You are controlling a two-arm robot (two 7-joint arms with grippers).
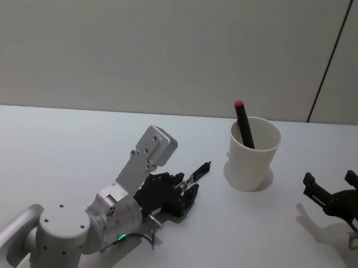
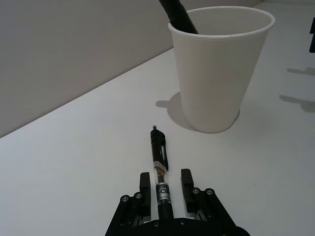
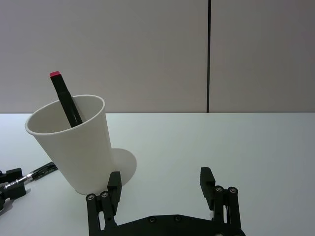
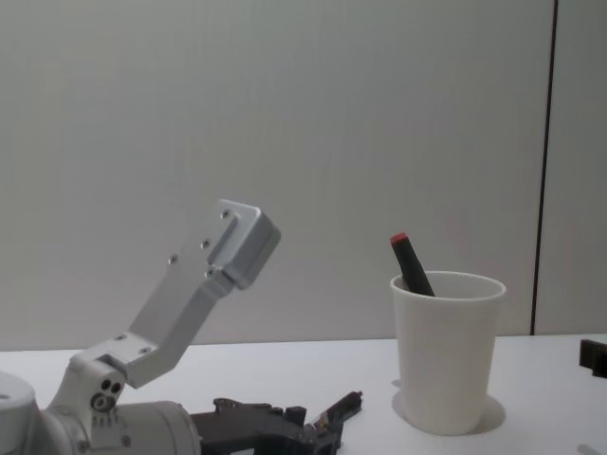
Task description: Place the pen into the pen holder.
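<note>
The robot's left arm lies low over the white table, elbow bent and wrist link raised, its left gripper spread astride a black-and-clear-barrelled pen, with a gap on each side and the clicker end pointing past the plain white tapered paper cup nearby. A label on the clear barrel reads "CI"; the rest is too small to make out. The cup holds a leaning black marker with a red cap, while the right gripper sits parked beyond it, fingers apart.
</note>
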